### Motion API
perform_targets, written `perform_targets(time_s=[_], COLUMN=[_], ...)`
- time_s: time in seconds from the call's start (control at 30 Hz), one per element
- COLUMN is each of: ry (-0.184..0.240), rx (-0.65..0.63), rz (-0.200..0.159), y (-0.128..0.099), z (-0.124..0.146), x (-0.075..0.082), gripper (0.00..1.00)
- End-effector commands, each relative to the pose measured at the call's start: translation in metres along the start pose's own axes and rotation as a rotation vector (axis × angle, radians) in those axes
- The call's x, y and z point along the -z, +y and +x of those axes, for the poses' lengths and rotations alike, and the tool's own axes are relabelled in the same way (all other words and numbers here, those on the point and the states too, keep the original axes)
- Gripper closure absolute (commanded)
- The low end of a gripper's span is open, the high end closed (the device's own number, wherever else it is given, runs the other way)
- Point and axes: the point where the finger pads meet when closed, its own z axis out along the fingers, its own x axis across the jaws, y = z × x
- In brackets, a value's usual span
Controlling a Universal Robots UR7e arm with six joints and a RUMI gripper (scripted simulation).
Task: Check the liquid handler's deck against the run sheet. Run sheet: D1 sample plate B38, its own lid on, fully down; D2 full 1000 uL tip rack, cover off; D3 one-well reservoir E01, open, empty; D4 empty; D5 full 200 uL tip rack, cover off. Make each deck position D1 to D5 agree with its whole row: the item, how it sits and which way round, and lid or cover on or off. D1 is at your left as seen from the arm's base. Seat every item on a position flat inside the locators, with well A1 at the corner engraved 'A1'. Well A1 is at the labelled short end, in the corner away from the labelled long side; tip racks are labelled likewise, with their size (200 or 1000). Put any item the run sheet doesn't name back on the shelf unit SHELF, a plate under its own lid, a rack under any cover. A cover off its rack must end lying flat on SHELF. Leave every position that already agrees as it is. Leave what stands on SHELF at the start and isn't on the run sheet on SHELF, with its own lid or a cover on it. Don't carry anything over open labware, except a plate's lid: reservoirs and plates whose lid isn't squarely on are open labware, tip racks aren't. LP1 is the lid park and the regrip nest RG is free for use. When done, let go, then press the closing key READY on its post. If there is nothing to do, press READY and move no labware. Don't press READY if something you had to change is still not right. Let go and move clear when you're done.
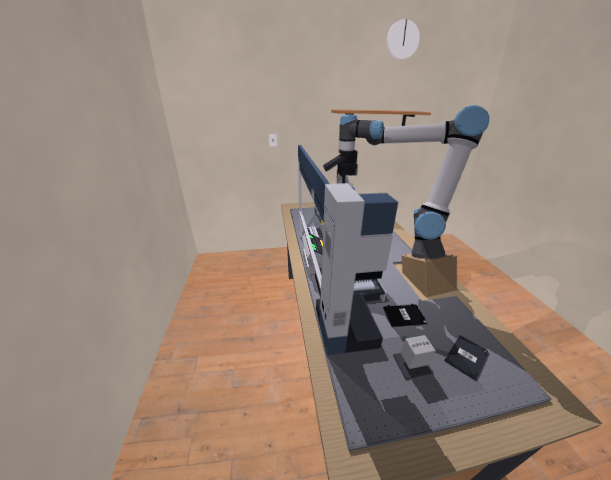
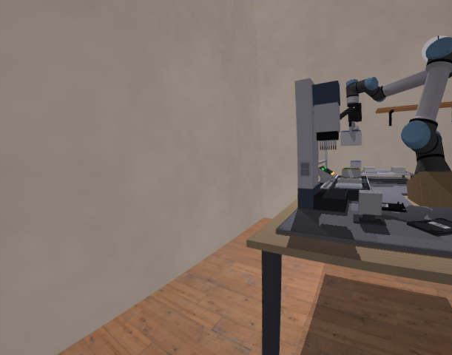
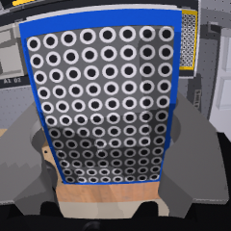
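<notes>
- In the top view the liquid handler (image 1: 341, 258) stands along the left side of the table (image 1: 501, 439), its grey column tall and its dark blue head jutting to the right.
- The gripper (image 1: 341, 178) hangs just behind the top of that column, pointing straight down; its fingertips are hidden there by the column.
- From the wrist, the forearm (image 1: 414, 133) runs level to the right, up to the blue-capped elbow (image 1: 470, 121) at the highest point of the arm.
- From the elbow the upper arm (image 1: 450, 175) slopes down and leftwards to the shoulder, which sits on a wooden block (image 1: 430, 272) at the right edge of the table.
- In the exterior view the gripper (image 2: 352, 132) is raised well above the deck, just right of the handler's pipetting head (image 2: 327, 139).
- The jaws are clamped on a tip rack (image 2: 351, 138), which hangs level beneath them, clear of everything on the deck.
- The wrist view looks straight down on that tip rack (image 3: 103, 96): a blue frame around rows of white-ringed tips, every hole filled, no cover on it.
- The grey fingers press against its two long sides, left and right.
- Past the rack's far right corner, a yellow-framed rack (image 3: 189, 40) sits on the deck below.
</notes>
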Motion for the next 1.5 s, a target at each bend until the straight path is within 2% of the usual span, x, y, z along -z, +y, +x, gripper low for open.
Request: perform_targets(time_s=[0.0,0.57,1.47], ry=[0.002,0.002,0.0], rx=[-0.001,-0.001,-0.001], rz=[0.003,0.003,0.0], y=[-0.001,-0.001,0.0], z=[0.001,0.001,0.0], x=[0.002,0.002,-0.039], gripper=[1.0,1.0,1.0])
